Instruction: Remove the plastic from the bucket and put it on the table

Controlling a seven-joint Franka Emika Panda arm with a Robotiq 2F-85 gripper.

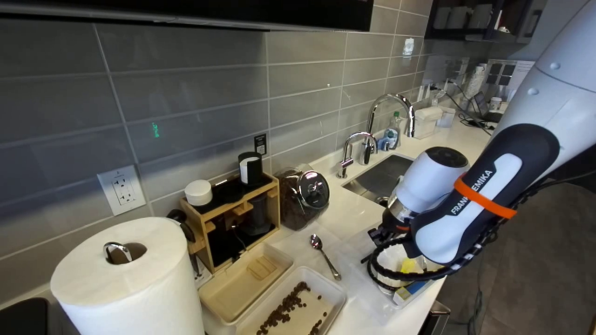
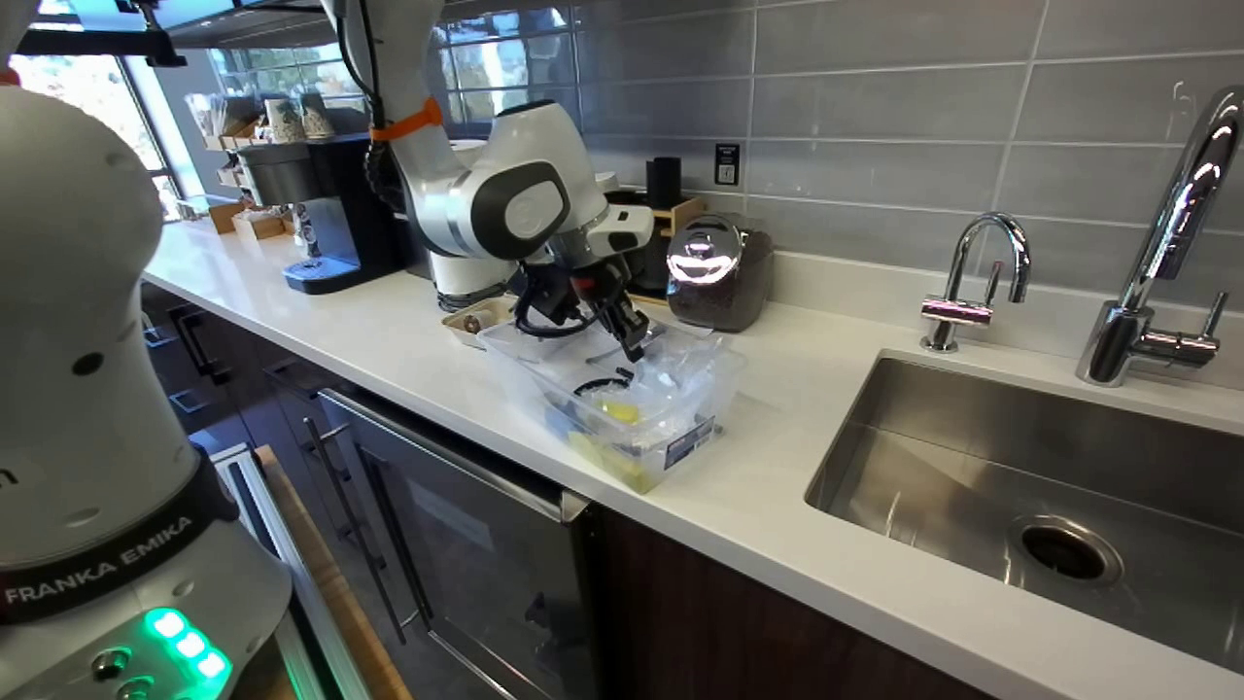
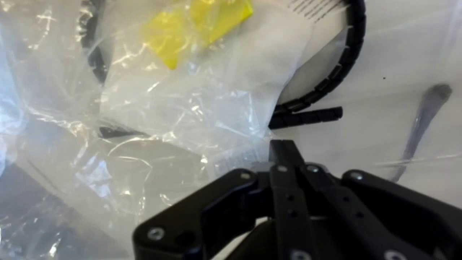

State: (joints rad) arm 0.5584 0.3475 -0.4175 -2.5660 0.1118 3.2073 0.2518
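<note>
Inspecting the table (image 2: 758,467) as destination: judging the placing as outstanding and the removal as not yet completed. Estimating an early stage, at or near taking hold; leaving to be done, on present signs, lifting past the rim, carrying sideways and releasing.

Assessing the arm (image 2: 520,204) in an exterior view: leaning over from 11 o'clock, holding a sharp bend near its lower end, then pointing down toward 5 o'clock. Recording a tilted rather than vertical pose.

Identifying the bucket (image 2: 559,408) as a clear rectangular bin: standing on the table, lying below the arm's lower end, containing mixed items.

Locating the plastic (image 2: 685,377), a clear crinkled film: lying inside the bucket, showing at 2 o'clock of its middle in an exterior view, filling the sweep from 7 o'clock to 12 o'clock in the wrist view. Not tracing its full outline, owing to glare.

Registering a black coil (image 3: 348,63) at 2 o'clock in the wrist view, running partly beneath the plastic.

Finding the end effector (image 3: 283,144) closed, with jaws together, hanging over the bucket at the plastic's near edge, or just beside it. Not being able to tell contact, nor any fold pinched between the jaws.

Noting a yellow piece (image 3: 220,21) at 12 o'clock in the wrist view, apparently lying under the plastic.
</note>
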